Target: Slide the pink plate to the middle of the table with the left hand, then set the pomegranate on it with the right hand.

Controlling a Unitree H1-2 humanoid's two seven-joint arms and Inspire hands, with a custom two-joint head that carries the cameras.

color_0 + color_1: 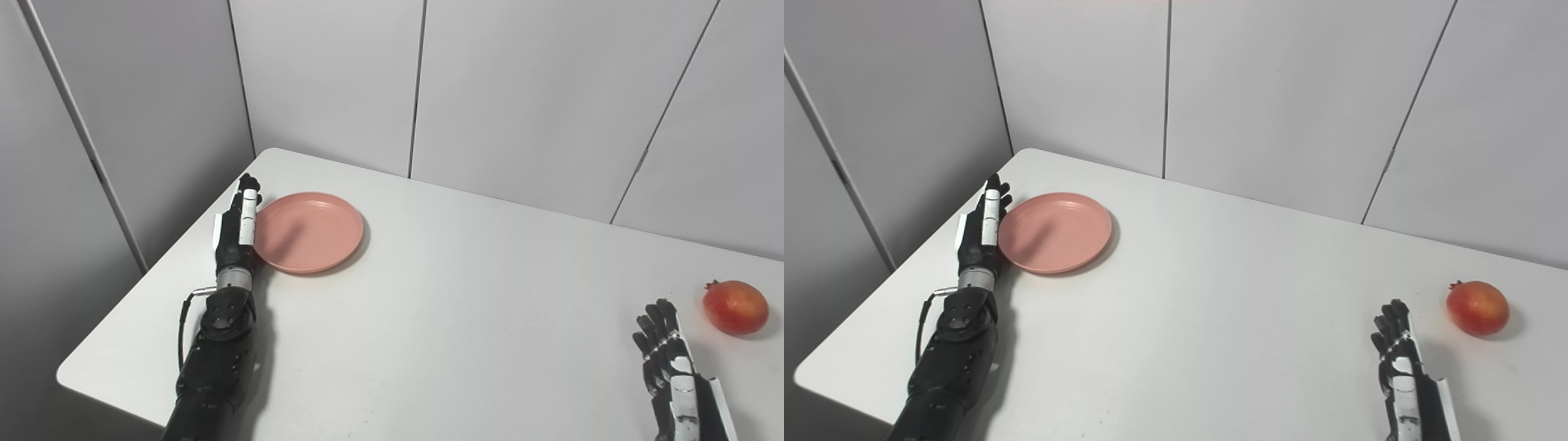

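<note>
Left hand (240,223), fingers straight and open, rests against the plate's (307,231) far-left rim; push steadily rightward. Right hand (1399,361) waits open, pomegranate (1477,307) just beyond its fingertips.

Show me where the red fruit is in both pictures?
Left eye view: the pomegranate sits at the far right, just beyond the right hand.
Right eye view: the pomegranate sits a little further in from the right edge.
Shared landmark: the pink plate, far left on the table.
</note>
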